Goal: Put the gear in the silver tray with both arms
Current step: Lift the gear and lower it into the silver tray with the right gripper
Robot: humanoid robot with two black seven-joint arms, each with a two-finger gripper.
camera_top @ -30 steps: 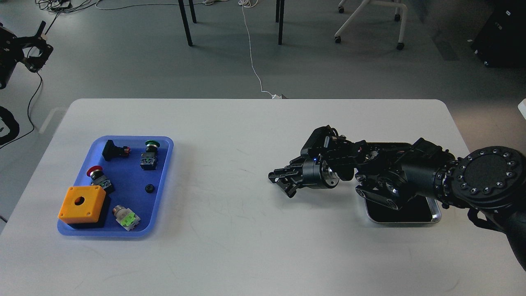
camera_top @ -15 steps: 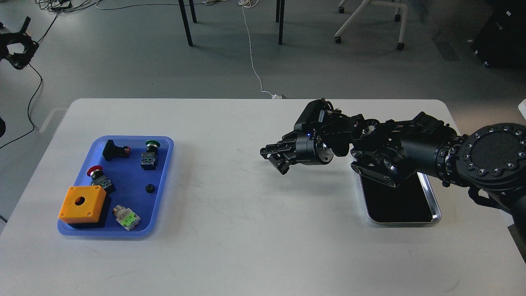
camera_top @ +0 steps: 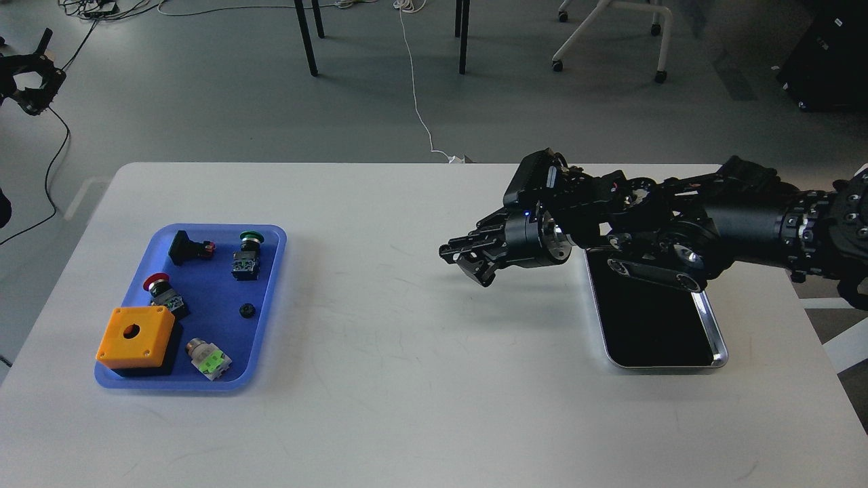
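The gear (camera_top: 247, 310) is a small black toothed ring lying in the blue plastic tray (camera_top: 271, 298) at the left of the table. The silver tray (camera_top: 720, 349) lies at the right, its dark bottom bare where I can see it; my right arm covers its far end. My right gripper (camera_top: 466, 263) hangs above the table just left of the silver tray, pointing left, its fingers slightly apart and holding nothing. My left gripper (camera_top: 30, 85) is small and dark at the far upper left, off the table.
The blue tray also holds an orange box (camera_top: 134, 334) with a hole, red (camera_top: 161, 288) and green (camera_top: 247, 254) push buttons, a black part (camera_top: 188, 248) and a green-white switch (camera_top: 209, 358). Chair and table legs stand on the floor behind the white table (camera_top: 380, 352).
My right arm has risen and swung back, uncovering more of the silver tray; its gripper moved up and stays empty. My left gripper shifted left toward the view's edge.
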